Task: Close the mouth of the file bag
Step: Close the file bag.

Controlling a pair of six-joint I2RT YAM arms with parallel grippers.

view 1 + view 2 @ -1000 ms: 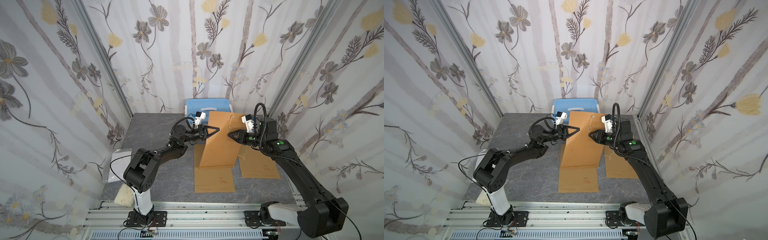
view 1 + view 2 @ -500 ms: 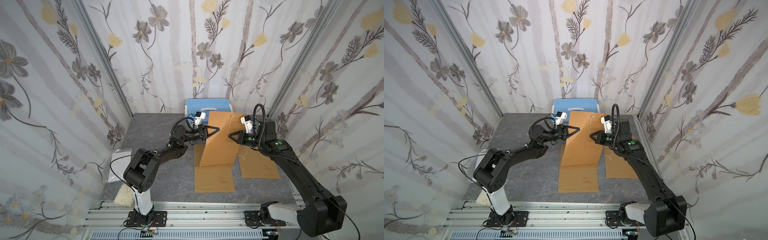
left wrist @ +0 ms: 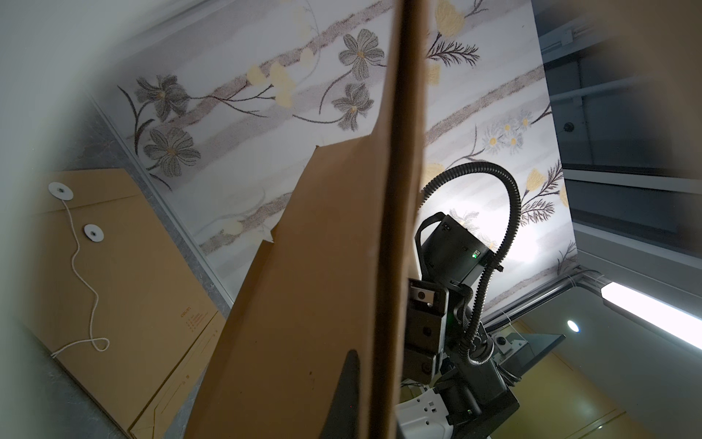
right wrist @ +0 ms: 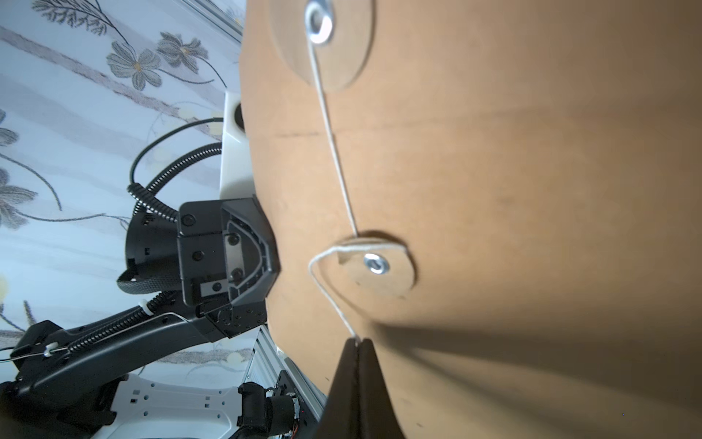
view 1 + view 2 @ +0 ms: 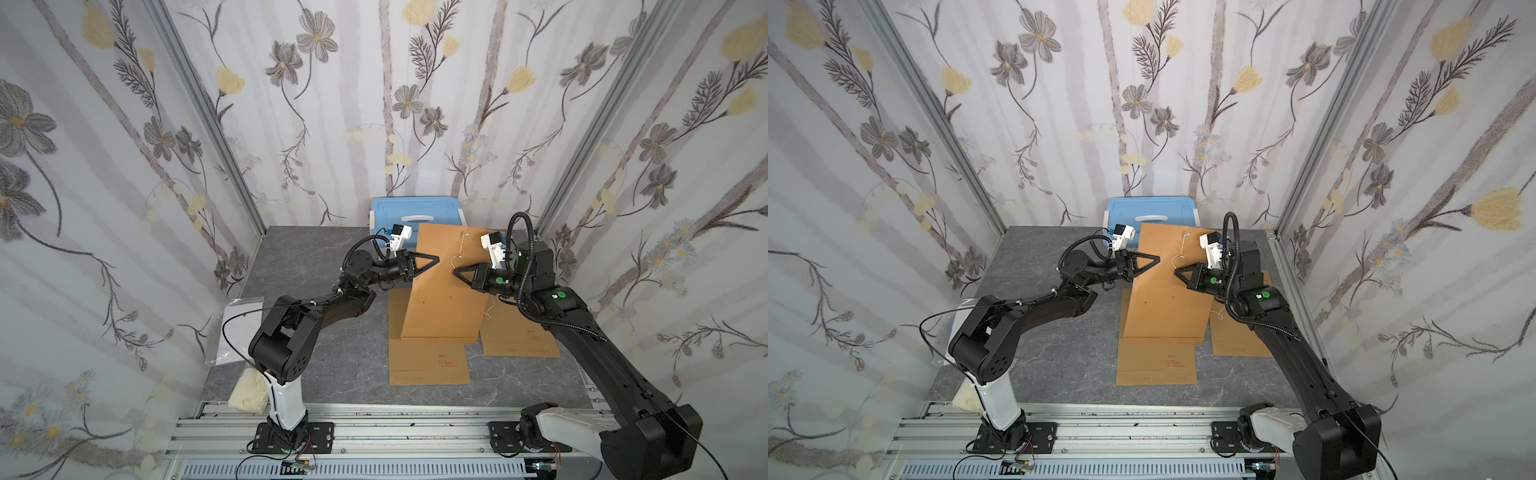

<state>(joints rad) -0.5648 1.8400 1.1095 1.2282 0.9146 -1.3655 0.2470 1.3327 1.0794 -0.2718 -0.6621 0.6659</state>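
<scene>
Two grippers: both are pressed together, each pinching a different part of one item.
Left gripper [image 5: 435,259]: clamped on the left edge of the file bag [image 5: 444,299]; it holds the bag up off the counter [image 5: 316,257].
Right gripper [image 5: 456,272]: clamped on the string [image 4: 336,159]; in the right wrist view the string runs straight into the closed tips.
File bag: brown, mid-counter toward the far side. It is raised on a slant, top edge high and far, bottom edge low and near.
String: white. It runs from the upper disc [image 4: 321,22] to the lower disc [image 4: 376,264], passes behind that disc's edge, loops out beside it, then leads to the right gripper.
Discs: round, brown like the bag, each with a metal eyelet.
Near flat bag [image 5: 428,361]: lies on the counter below the raised bag's bottom edge.
Right flat bag [image 5: 519,336]: lies just right of it, under the right arm.
Blue box [image 5: 415,212]: far edge of the counter, behind the file bag.
Plastic sleeve [image 5: 237,328]: at the counter's left edge.
Cream lump [image 5: 249,392]: near left corner, beside the left arm's base.
</scene>
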